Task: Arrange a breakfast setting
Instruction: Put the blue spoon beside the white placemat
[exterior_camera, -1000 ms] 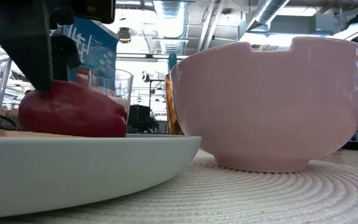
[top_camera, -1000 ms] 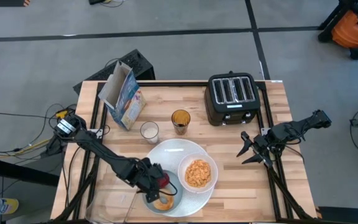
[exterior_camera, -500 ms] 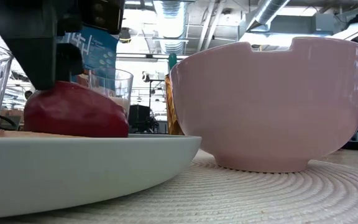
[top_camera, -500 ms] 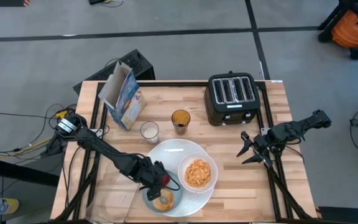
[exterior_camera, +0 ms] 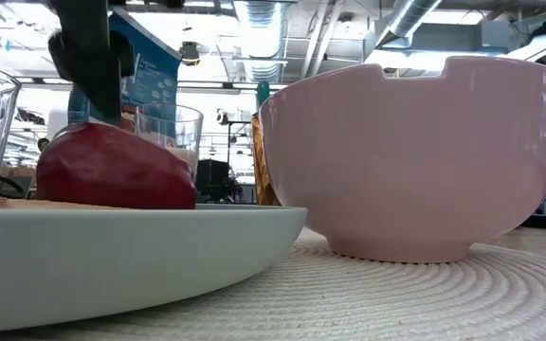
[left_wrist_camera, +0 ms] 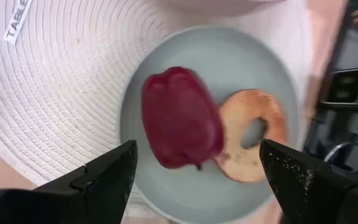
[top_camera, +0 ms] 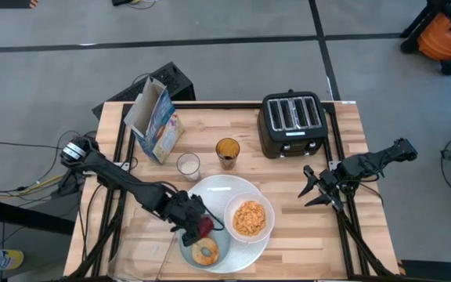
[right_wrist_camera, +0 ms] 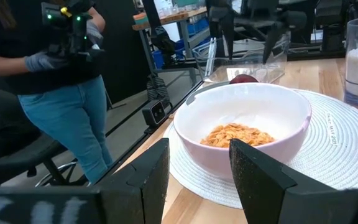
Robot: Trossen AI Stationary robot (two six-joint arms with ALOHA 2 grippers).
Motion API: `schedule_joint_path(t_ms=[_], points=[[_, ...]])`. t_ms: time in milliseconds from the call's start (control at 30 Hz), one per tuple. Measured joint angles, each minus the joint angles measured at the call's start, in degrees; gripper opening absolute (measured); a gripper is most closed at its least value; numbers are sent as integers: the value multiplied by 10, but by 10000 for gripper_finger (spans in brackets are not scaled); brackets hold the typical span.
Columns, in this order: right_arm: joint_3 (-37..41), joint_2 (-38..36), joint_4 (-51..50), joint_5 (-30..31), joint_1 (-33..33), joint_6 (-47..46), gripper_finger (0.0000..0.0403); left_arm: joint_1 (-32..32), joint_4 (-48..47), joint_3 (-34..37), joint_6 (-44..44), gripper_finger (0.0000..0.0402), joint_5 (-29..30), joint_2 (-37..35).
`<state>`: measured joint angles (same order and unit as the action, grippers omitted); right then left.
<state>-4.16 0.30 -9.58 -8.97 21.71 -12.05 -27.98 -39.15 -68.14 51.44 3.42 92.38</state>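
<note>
A red apple (top_camera: 204,226) lies on its side on the small pale-blue plate (top_camera: 186,251), against a browned bagel ring (top_camera: 206,251). The plate sits on a large white round woven mat (top_camera: 218,192), beside a pale pink bowl (top_camera: 249,218) of orange cereal flakes. My left gripper (top_camera: 188,222) is open just above the apple (left_wrist_camera: 182,118), with one finger on each side and clear of it. My right gripper (top_camera: 312,188) is open and empty at the table's right side, pointing at the bowl (right_wrist_camera: 241,134). The blue cereal box (top_camera: 155,121) stands at the far left. No spoon shows.
A glass of milk (top_camera: 188,165) and a glass of amber drink (top_camera: 227,152) stand behind the mat. A black toaster (top_camera: 292,123) is at the far right. A clear plastic tub (top_camera: 149,249) lies at the near left. A person (right_wrist_camera: 61,93) stands beyond the table.
My left gripper has stayed open and risen a little above the apple. The apple has shifted slightly and now lies free on the small plate next to the bagel.
</note>
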Motion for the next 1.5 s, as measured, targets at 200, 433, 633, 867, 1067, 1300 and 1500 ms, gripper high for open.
schedule_joint_path(t_ms=[200, 433, 633, 867, 1067, 1300, 1500], points=[[0, 0, 0, 0, 0, 0, 192, -6, -25, 0, 25, 323, -24, -52], [0, 0, 0, 0, 0, 0, 192, -46, -25, 0, 49, 323, -55, -62], [0, 0, 0, 0, 0, 0, 192, -62, -49, 0, 60, 323, -31, -47], [0, 0, 1, 0, 0, 0, 192, -61, -55, 0, 65, 323, -27, -32], [0, 1, 0, 0, 0, 0, 192, -61, -75, -1, 64, 323, -27, -24], [0, 1, 0, 0, 0, 0, 192, -60, -132, 0, 76, 323, -32, -24], [0, 1, 0, 0, 0, 0, 192, -60, -172, 0, 93, 323, -34, -24]])
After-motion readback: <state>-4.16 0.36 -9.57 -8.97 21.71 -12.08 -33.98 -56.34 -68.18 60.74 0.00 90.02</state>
